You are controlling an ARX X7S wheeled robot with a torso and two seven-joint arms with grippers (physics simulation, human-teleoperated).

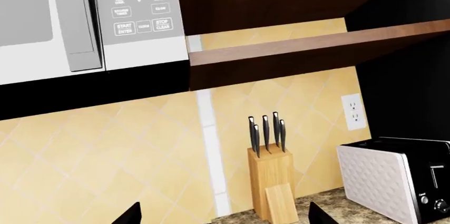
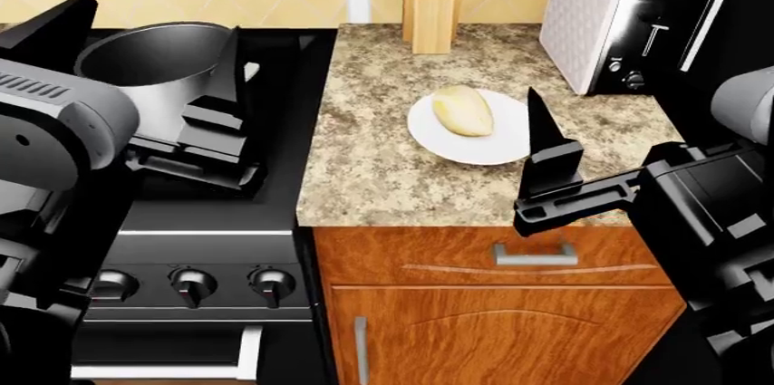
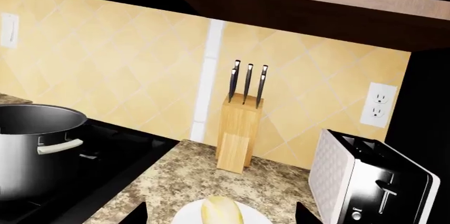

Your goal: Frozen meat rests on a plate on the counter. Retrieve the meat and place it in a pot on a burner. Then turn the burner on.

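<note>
Meat (image 2: 463,110): untouched on plate (image 2: 474,136), counter (image 2: 375,158), head view centre. Pot (image 2: 158,63) at 10 o'clock on the stove, empty as far as seen. Pickup, transfer and burner all remain. Right gripper (image 2: 550,163): in the air, short of the plate, fingers spread, empty. Left gripper (image 2: 224,95): spread, empty, in the air, short of the pot.

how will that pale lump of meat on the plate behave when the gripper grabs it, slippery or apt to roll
The meat looks smooth and rounded, so it may well slip between flat fingers. Its teardrop shape would probably wobble rather than roll far. It lies loose on the flat plate, so a sideways nudge could slide it.
</note>
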